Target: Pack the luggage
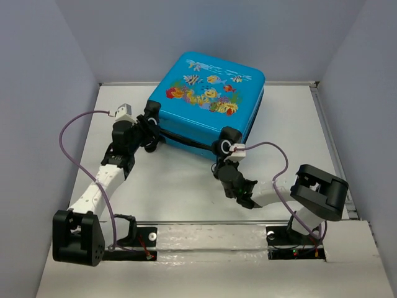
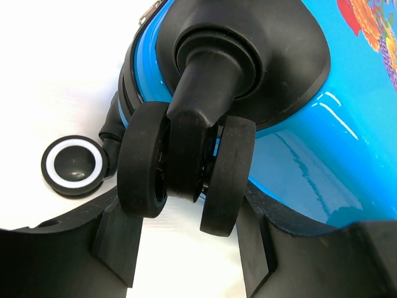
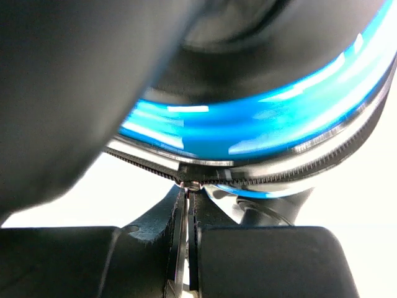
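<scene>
walls (image 1: 43, 93): pale grey, 3 sides | table (image 1: 180, 186): white (evenly lit) — silver strip (image 1: 205, 236) along near edge

bright even light | glare on luggage (image 2: 310, 161) | right wrist blurred

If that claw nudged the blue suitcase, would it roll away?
Probably not: the suitcase lies flat, so its wheels seemingly aren't carrying it. More likely it slides; the glossy shell looks stiff and slippery.
</scene>
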### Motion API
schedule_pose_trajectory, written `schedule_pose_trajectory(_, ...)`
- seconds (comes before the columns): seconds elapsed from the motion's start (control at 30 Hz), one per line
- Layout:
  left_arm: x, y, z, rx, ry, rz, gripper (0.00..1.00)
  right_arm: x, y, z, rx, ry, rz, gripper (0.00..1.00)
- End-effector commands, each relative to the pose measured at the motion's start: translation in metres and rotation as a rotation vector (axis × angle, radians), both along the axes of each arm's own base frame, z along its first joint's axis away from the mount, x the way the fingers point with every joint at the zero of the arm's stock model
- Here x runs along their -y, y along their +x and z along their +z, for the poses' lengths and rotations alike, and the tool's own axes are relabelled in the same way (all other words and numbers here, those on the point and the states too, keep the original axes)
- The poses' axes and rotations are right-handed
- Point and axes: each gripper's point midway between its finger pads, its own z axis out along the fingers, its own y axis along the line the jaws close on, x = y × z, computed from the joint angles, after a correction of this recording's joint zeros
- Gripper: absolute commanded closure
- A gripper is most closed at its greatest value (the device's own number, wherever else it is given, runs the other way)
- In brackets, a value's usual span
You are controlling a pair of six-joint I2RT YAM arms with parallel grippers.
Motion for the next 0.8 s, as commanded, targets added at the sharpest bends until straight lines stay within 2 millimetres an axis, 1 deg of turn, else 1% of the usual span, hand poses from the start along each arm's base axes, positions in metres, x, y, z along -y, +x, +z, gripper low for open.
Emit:
schedule_pose_trajectory(0.0, 0.105, -0.069, 0.064, 0.155, -0.115, -0.511, 0.94, -0.073, -0.007, 0.057, 0.126, -0.013, 0.268, 0.93)
schedule_pose_trajectory(0.07, 0.107, -0.073, 0.067, 0.165, -0.118, -0.523, 0.94, -0.067, -0.009, 0.056, 0.118, -0.033, 0.265, 0.93)
schedule_pose_trajectory(0.1, 0.107, -0.075, 0.069, 0.173, -0.12, -0.53, 0.94, -0.063, -0.005, 0.055, 0.088, -0.062, 0.294, 0.93)
schedule_pose_trajectory(0.13, 0.108, -0.077, 0.072, 0.179, -0.126, -0.534, 0.94, -0.063, -0.006, 0.057, 0.063, -0.061, 0.314, 0.93)
schedule_pose_trajectory(0.17, 0.108, -0.078, 0.074, 0.184, -0.13, -0.536, 0.94, -0.064, -0.011, 0.061, 0.057, -0.051, 0.342, 0.93)
schedule_pose_trajectory(0.2, 0.11, -0.082, 0.08, 0.199, -0.136, -0.553, 0.94, -0.058, -0.013, 0.071, 0.051, -0.061, 0.367, 0.93)
schedule_pose_trajectory(0.23, 0.11, -0.084, 0.083, 0.204, -0.142, -0.558, 0.94, -0.051, -0.012, 0.073, 0.022, -0.078, 0.35, 0.93)
schedule_pose_trajectory(0.27, 0.111, -0.086, 0.085, 0.208, -0.149, -0.563, 0.94, -0.032, -0.002, 0.075, 0.004, -0.097, 0.244, 0.93)
schedule_pose_trajectory(0.3, 0.111, -0.09, 0.091, 0.222, -0.156, -0.572, 0.94, -0.012, -0.002, 0.062, -0.057, -0.165, 0.19, 0.93)
schedule_pose_trajectory(0.33, 0.111, -0.092, 0.091, 0.222, -0.161, -0.574, 0.94, 0.002, 0.002, 0.062, -0.091, -0.172, 0.142, 0.93)
schedule_pose_trajectory(0.37, 0.114, -0.096, 0.092, 0.224, -0.168, -0.583, 0.94, 0.022, 0.017, 0.07, -0.116, -0.128, 0.074, 0.93)
schedule_pose_trajectory(0.43, 0.116, -0.102, 0.094, 0.231, -0.177, -0.598, 0.94, 0.046, 0.021, 0.061, -0.144, -0.137, 0.025, 0.93)
schedule_pose_trajectory(0.47, 0.119, -0.105, 0.09, 0.224, -0.181, -0.609, 0.94, 0.056, 0.027, 0.058, -0.158, -0.125, 0.006, 0.93)
schedule_pose_trajectory(0.5, 0.124, -0.111, 0.091, 0.228, -0.193, -0.63, 0.94, 0.057, 0.028, 0.056, -0.153, -0.126, -0.002, 0.93)
schedule_pose_trajectory(0.53, 0.127, -0.113, 0.09, 0.224, -0.199, -0.64, 0.94, 0.055, 0.031, 0.046, -0.167, -0.148, -0.007, 0.93)
schedule_pose_trajectory(0.57, 0.13, -0.115, 0.088, 0.22, -0.204, -0.648, 0.94, 0.053, 0.032, 0.047, -0.162, -0.146, 0.002, 0.93)
schedule_pose_trajectory(0.6, 0.133, -0.117, 0.085, 0.217, -0.203, -0.656, 0.94, 0.041, 0.036, 0.04, -0.152, -0.139, 0.04, 0.93)
schedule_pose_trajectory(0.67, 0.135, -0.119, 0.081, 0.216, -0.186, -0.667, 0.94, 0.037, 0.031, 0.03, -0.138, -0.107, 0.077, 0.93)
schedule_pose_trajectory(0.7, 0.129, -0.117, 0.083, 0.214, -0.157, -0.634, 0.94, 0.044, 0.023, 0.027, -0.133, -0.077, 0.081, 0.93)
schedule_pose_trajectory(0.73, 0.125, -0.114, 0.085, 0.239, -0.105, -0.623, 0.94, 0.052, 0.022, 0.028, -0.129, -0.07, 0.067, 0.93)
schedule_pose_trajectory(0.77, 0.122, -0.113, 0.094, 0.255, -0.084, -0.616, 0.94, 0.056, 0.019, 0.029, -0.125, -0.069, 0.072, 0.93)
